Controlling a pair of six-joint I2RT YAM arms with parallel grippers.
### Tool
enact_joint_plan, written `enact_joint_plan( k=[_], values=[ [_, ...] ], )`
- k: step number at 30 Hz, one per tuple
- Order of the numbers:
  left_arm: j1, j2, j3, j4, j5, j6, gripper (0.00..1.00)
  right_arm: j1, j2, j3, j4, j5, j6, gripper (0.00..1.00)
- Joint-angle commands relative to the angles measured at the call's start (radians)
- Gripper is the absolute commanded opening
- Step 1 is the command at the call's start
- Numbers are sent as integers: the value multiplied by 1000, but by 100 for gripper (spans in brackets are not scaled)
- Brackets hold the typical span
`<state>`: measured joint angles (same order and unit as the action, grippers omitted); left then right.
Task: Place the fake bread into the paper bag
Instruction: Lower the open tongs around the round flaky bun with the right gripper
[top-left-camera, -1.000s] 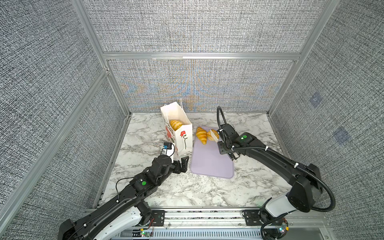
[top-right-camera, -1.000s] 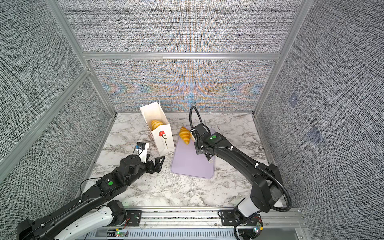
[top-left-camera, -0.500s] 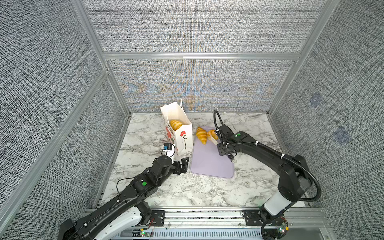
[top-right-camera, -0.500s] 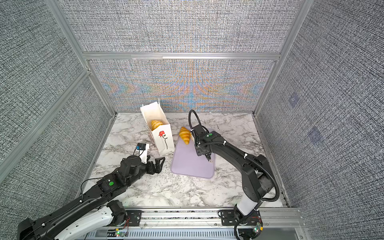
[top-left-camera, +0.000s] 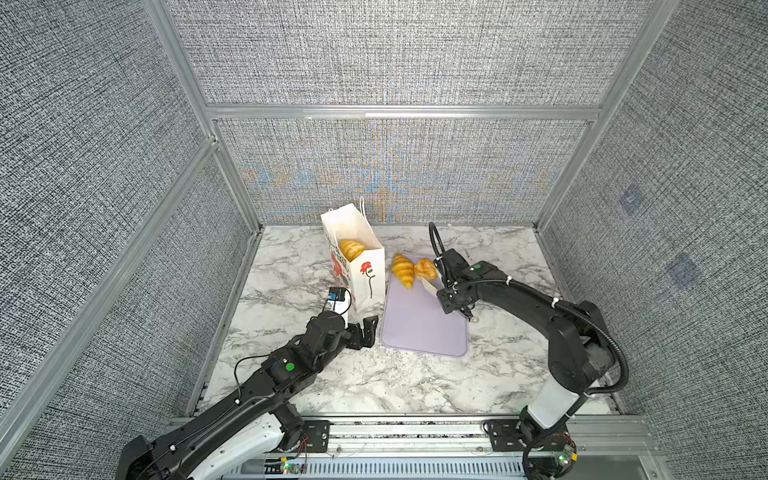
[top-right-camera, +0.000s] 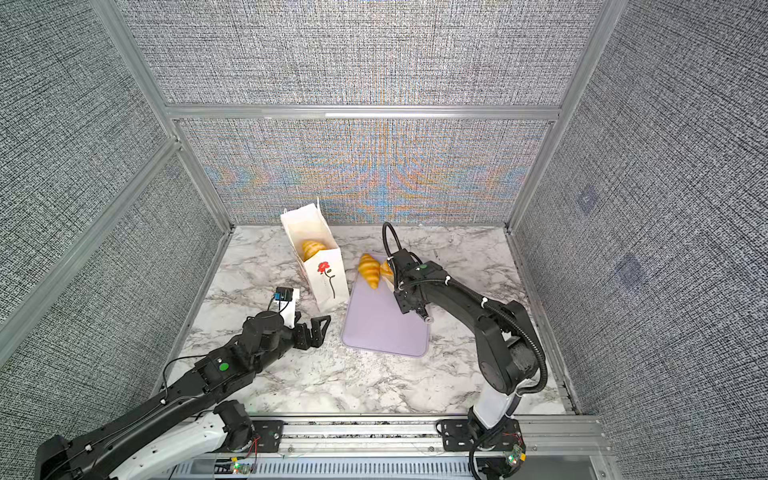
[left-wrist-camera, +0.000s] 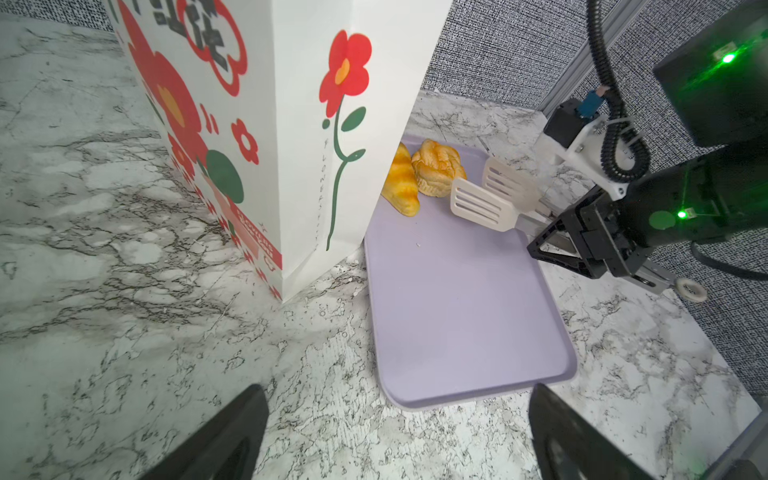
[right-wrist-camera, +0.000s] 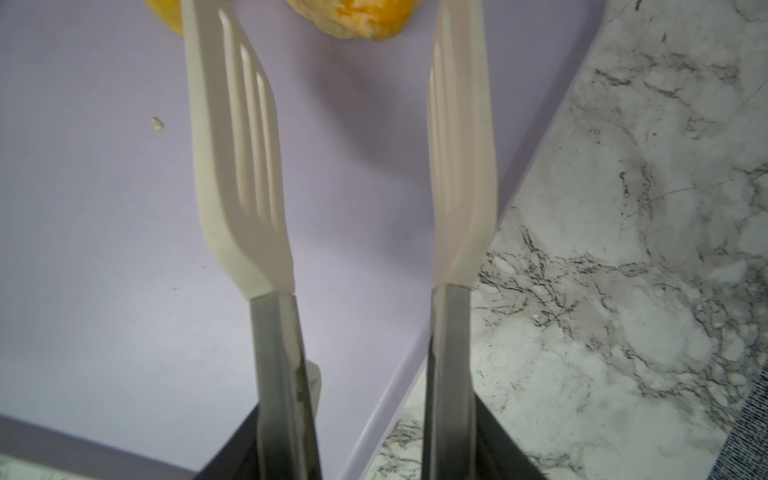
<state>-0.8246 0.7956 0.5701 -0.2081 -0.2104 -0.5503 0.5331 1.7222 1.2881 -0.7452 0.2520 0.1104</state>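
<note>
Fake bread (top-right-camera: 369, 270): one croissant (top-left-camera: 352, 249) lies inside the open paper bag (top-left-camera: 360, 291) at the centre of both top views. A second croissant (top-left-camera: 403, 270) and a braided bun (top-left-camera: 426, 269) lie on the lilac tray (top-left-camera: 419, 332) to its right.

Bag print: red flowers and Chinese characters. The small lettering beside the stem is illegible.

Right gripper (left-wrist-camera: 555, 241) is clamped on white slotted tongs (left-wrist-camera: 482, 203), whose blades stand apart just beside the bun. Left gripper (top-left-camera: 369, 332), below the bag, has its jaws wide apart and holds nothing.

black arms (top-left-camera: 519, 297), white bases (top-left-camera: 555, 403), green lights (top-left-camera: 289, 367)
</note>
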Motion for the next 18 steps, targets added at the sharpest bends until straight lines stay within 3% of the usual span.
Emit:
enact_joint_plan(
  k=[1, 18],
  values=[
    [-2, 2, 1, 11, -1, 10, 99, -10, -3, -14, 31, 23, -52, 55],
    [-2, 30, 11, 14, 13, 15, 99, -35, 40, -38, 146, 18, -135, 57]
  ],
)
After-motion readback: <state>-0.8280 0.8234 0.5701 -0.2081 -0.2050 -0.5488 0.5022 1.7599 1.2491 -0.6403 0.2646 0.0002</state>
